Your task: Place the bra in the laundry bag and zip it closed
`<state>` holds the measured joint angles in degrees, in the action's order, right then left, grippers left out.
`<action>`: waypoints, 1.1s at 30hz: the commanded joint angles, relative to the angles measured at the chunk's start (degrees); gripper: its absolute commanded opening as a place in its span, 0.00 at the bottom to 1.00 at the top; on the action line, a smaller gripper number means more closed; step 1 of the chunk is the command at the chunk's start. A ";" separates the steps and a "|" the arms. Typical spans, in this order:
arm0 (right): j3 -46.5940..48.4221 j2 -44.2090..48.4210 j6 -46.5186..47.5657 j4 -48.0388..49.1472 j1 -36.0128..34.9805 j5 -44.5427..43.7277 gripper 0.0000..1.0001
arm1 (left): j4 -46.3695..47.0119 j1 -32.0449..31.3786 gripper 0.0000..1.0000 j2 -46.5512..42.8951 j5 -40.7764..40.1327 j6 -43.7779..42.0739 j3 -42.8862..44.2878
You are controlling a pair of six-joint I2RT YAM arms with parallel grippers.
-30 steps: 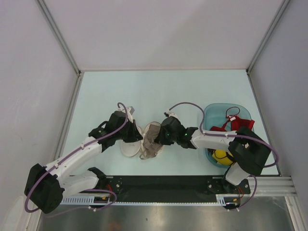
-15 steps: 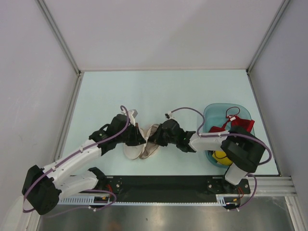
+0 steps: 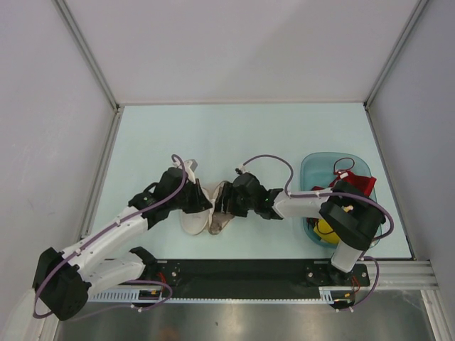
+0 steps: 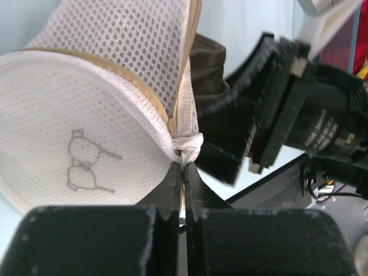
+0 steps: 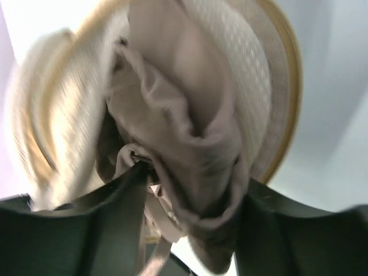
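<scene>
Right wrist view is showing the bra (image 5: pixel 172 115) bunching between the two halves of the laundry bag (image 5: pixel 241 75), straight ahead of the right claw (image 5: pixel 190 178), whose spread fingers are flanking it (grip unclear), while the left claw (image 4: pixel 184 169) is pinching the bag's rim opposite.

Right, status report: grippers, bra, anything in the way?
Left gripper shut on rim of round cream-white mesh laundry bag. Right gripper open around soft taupe fabric bra, part inside open bag. Zip undone. Nothing blocking.

fixed overhead camera looks down on the table (image 3: pixel 213 135) from above its near edge. both wrist cameras crowd the laundry bag (image 3: pixel 190 219) from opposite sides.
</scene>
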<state>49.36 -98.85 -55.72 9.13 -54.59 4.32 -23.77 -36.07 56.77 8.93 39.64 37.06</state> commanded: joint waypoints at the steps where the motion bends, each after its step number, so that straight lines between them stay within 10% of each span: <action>1: 1.26 4.62 2.81 -7.01 -0.69 1.31 0.69 | 0.57 2.85 0.00 -2.37 0.21 0.71 -0.58; 17: -6.12 24.39 6.24 -18.62 3.16 0.87 0.92 | 0.30 6.45 0.00 -1.84 3.03 -2.20 -0.85; 24: -10.16 24.67 9.13 -16.42 9.76 -1.50 0.60 | 0.92 6.46 0.00 -1.40 3.73 -2.11 -1.55; 29: -10.87 20.63 12.39 -10.62 12.58 1.31 0.59 | 0.57 6.54 0.02 -1.58 3.20 -2.46 -1.46; 33: -9.73 16.33 13.10 -9.66 12.75 2.97 0.46 | -3.03 6.46 0.33 -3.85 -1.88 -5.44 0.47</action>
<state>38.41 -79.57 -45.10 -4.25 -41.98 5.28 -24.64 -29.95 55.31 11.27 37.39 35.55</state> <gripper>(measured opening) 0.525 0.201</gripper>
